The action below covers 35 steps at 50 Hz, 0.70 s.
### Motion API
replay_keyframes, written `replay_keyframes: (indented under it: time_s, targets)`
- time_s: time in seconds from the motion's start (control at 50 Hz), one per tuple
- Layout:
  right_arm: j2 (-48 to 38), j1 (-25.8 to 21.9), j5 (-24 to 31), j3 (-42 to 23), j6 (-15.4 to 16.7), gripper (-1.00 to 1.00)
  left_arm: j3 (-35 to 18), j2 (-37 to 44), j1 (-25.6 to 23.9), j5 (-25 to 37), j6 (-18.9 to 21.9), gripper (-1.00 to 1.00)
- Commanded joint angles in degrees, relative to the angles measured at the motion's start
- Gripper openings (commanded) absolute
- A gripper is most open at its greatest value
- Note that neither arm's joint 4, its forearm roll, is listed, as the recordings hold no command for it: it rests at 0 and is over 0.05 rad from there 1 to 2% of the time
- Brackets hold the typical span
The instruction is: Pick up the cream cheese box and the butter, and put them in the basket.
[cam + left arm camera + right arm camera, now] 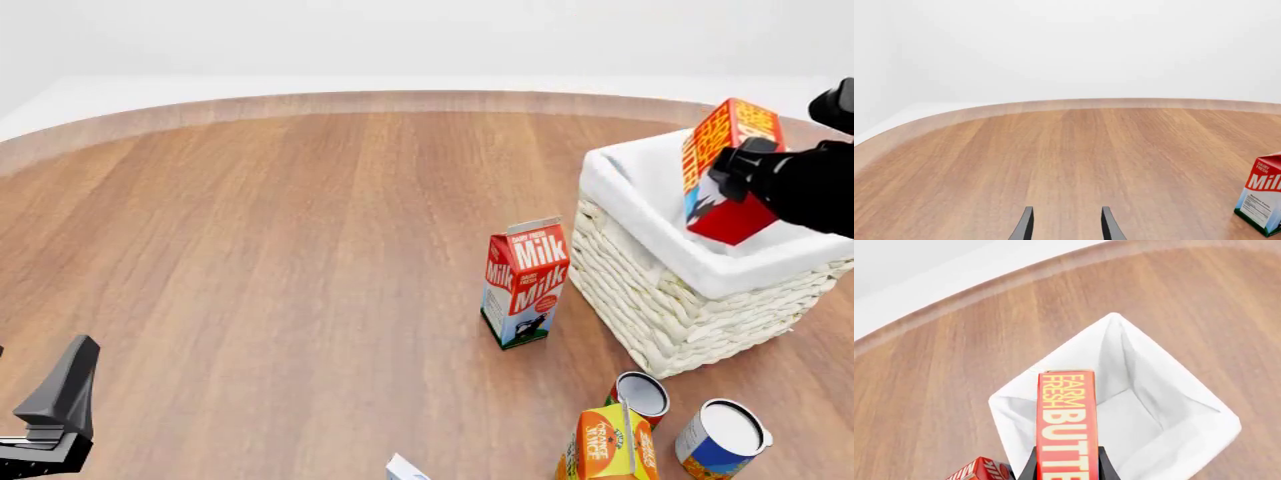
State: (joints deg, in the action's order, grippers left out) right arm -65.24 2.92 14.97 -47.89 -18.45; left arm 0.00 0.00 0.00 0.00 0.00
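My right gripper (742, 178) is shut on the butter (722, 165), a red and orange carton, and holds it tilted above the open basket (667, 300). In the right wrist view the butter (1066, 425) hangs over the basket's white liner (1161, 405). A white and pale blue corner of the cream cheese box (407, 469) shows at the bottom edge of the front view. My left gripper (1066, 225) is open and empty, low over bare table at the near left (54, 410).
A red gabled Milk carton (525, 283) stands just left of the basket and shows in the left wrist view (1262, 200). An orange juice carton (611, 445) and two cans (721, 437) lie near the front, below the basket.
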Motion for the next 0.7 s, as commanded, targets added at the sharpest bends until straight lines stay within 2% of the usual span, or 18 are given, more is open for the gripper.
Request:
replay_keyframes:
  time_s: [0.02, 0.26, 0.28, 0.52, 0.7]
  targets:
    - [-0.57, 0.08, -1.77, -0.24, -1.05, -1.00, 0.00, 0.00, 0.00, 0.00, 0.00, 1.00]
    - [-0.70, 0.16, -2.29, -0.29, -0.97, -1.00, 0.00, 0.00, 0.00, 0.00, 0.00, 1.00]
    - [-0.58, -0.16, -2.01, -0.33, -0.19, 1.00, 0.00, 0.00, 0.00, 0.00, 0.00, 1.00]
    - [0.53, -0.40, -1.51, -0.93, -0.04, 1.00, 0.00, 0.00, 0.00, 0.00, 0.00, 1.00]
    - [2.17, -0.67, 0.92, -2.42, 0.49, 1.00, 0.00, 0.00, 0.00, 0.00, 0.00, 1.00]
